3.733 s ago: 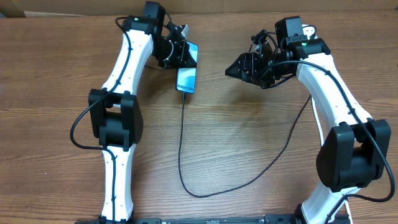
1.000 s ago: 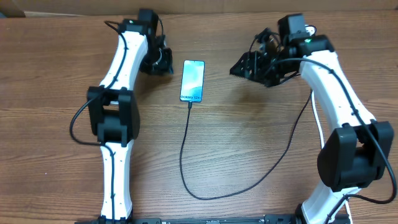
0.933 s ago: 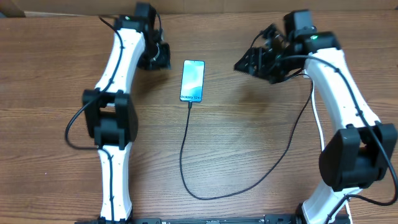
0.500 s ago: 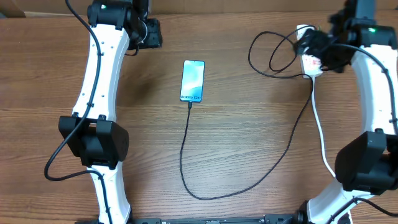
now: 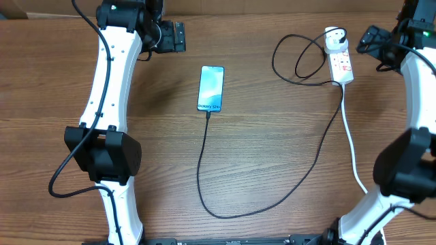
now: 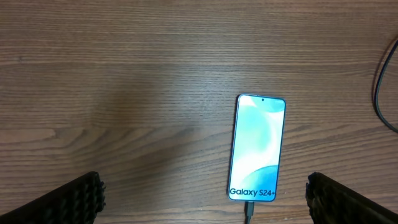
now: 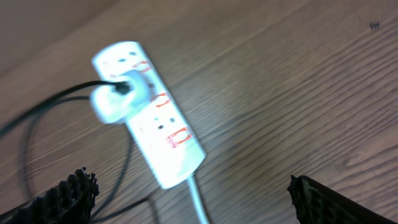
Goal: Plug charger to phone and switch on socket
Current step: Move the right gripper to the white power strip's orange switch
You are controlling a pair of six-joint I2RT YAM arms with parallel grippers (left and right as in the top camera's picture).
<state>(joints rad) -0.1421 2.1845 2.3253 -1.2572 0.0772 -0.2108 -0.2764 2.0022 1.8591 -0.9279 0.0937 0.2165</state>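
Okay, near edge first: the charger (image 5: 199, 178) cable bends in a slack loop close to the near edge of the tabletop (image 5: 272, 129). One run goes up to the phone (image 5: 210, 88), the other out toward the far right corner. Phone lies flat, screen up and lit, mid-tabletop toward the far edge. Connector tip sits at its near end and looks seated, so plugging reads as done. Slack in the cable means nothing tugs the phone.

Socket (image 5: 340, 61) lies flat by the far right corner, round adapter (image 5: 334, 42) pushed into its middle outlet, white cord (image 5: 351, 136) running back along the right edge. Red switches show in the right wrist view but are too blurred to tell on or off, so can't say if the switch step is done.

Left end effector (image 5: 176, 37) hangs at the far edge, left of the phone, fingers (image 6: 74, 199) spread wide, holding nothing, out of the way. Right end effector (image 5: 373, 42) hovers just right of the socket, fingers (image 7: 62, 196) spread too, empty, placed where a fingertip could reach a switch.
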